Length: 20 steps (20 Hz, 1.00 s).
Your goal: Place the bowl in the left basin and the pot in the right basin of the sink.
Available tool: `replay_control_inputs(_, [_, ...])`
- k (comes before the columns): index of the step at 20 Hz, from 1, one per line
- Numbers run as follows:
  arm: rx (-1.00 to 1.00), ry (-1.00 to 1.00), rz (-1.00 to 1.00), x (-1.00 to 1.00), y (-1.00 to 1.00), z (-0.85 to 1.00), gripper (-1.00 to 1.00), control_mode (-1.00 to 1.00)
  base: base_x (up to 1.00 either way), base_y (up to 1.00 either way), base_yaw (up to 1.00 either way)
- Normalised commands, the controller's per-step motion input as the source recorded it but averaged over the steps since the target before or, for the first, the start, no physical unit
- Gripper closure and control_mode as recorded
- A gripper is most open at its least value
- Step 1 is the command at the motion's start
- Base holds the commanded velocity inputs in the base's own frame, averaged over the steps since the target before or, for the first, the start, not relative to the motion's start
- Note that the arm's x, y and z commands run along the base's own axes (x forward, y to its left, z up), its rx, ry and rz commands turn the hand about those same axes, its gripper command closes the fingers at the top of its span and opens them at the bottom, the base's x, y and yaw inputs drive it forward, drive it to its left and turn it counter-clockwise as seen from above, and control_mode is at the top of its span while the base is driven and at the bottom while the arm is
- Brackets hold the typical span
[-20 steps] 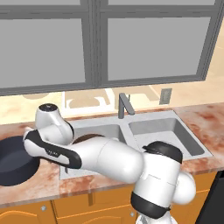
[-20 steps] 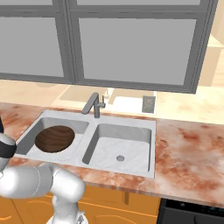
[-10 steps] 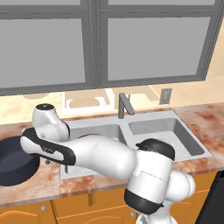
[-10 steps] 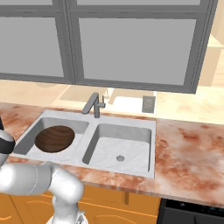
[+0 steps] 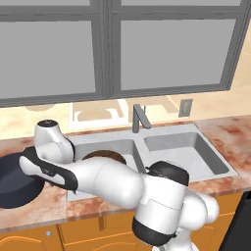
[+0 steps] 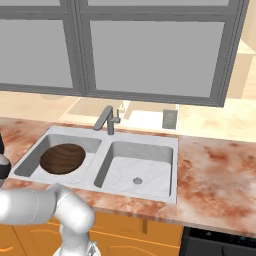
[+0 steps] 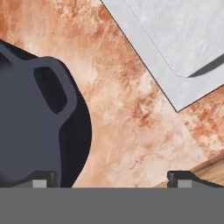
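Note:
The dark brown bowl (image 6: 62,158) lies flat in the left basin (image 6: 35,155) of the sink (image 6: 165,142); it also shows past the arm (image 5: 103,157). The right basin (image 6: 137,167) holds nothing. The navy-black pot (image 5: 14,184) stands on the counter left of the sink, with my arm stretched over to it. In the hand view the pot (image 7: 30,131) and its loop handle (image 7: 54,92) are at the left. My gripper (image 7: 111,178) is open above the pot's edge: one fingertip (image 7: 41,178) over the pot, the other over bare counter.
An angular grey faucet (image 6: 107,119) stands at the sink's back edge. Wall cabinets (image 6: 150,45) hang above. Reddish marbled counter (image 6: 220,175) runs right of the sink. The sink's corner (image 7: 175,48) lies close to the pot, and the counter's marbled front edge (image 7: 214,168) is near.
The arm has shifted slightly left toward the pot. The bowl and pot have not moved, and the gripper has stayed open.

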Motion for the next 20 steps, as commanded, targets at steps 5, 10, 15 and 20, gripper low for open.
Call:
replay_control_inputs(5, [-0.04,-0.02,0.0,0.04,0.06,-0.17,-1.0,-1.0,0.0,0.0,0.0])
replay_control_inputs(10, [-0.01,0.0,0.0,0.11,0.04,-0.05,-1.0,-1.0,0.0,0.0,0.0])
replay_control_inputs(15, [0.0,0.0,0.0,0.13,0.05,-0.01,-1.0,-1.0,0.0,0.0,0.0])
replay_control_inputs(20, [0.0,0.0,0.0,0.12,0.05,0.0,-1.0,-1.0,0.0,0.0,0.0])
